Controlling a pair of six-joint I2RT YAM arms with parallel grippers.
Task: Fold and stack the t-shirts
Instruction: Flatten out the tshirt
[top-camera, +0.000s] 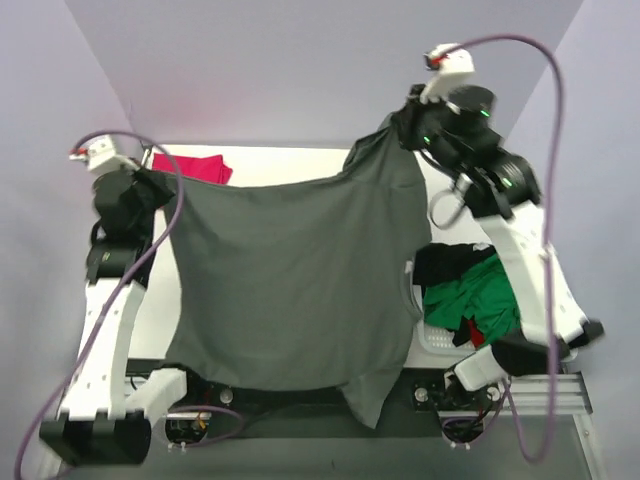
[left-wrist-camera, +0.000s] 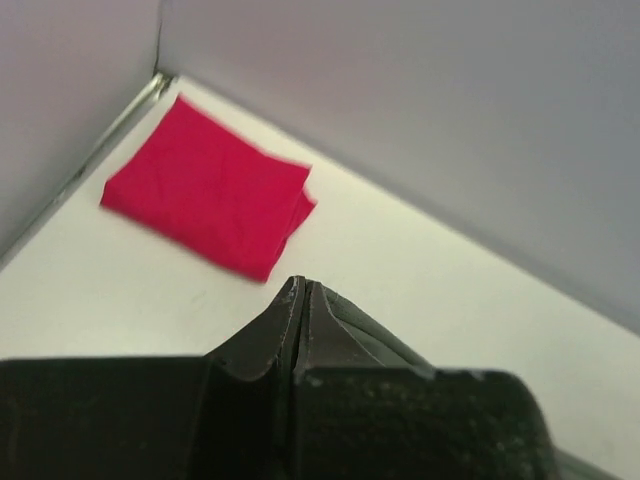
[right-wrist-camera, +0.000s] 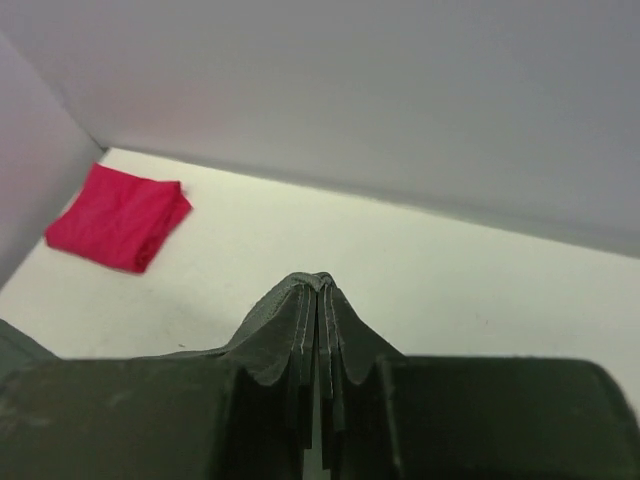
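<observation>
Overhead view of a white table (top-camera: 285, 162) with two robot arms rising from its near edge at 6 o'clock. Four t-shirts are showing, and one basket.

Nearest, one side edge and one sleeve of a dark grey-green t-shirt (top-camera: 290, 270) are hanging down over the near edge, between the two arm bases. This shirt is being held up and stretched wide in the air, covering most of the table's middle.

At 4 o'clock, a white plastic basket (top-camera: 437, 343) is sitting beside the right arm. Two crumpled shirts are lying in it: a black t-shirt (top-camera: 455, 262) at the far side and a bright green t-shirt (top-camera: 478, 298) nearer.

At 9 o'clock, the left gripper (top-camera: 158, 183) is pinching one upper corner of the grey-green shirt, jaws clamped tight on the cloth. At 1 o'clock, higher and farther back, the right gripper (top-camera: 402, 125) is clamping the other upper corner, several gathered layers bunching between its closed jaws.

Farthest, at 10 o'clock, one magenta-red t-shirt (top-camera: 192, 167) is lying folded flat in the table's far left corner, near the wall.
</observation>
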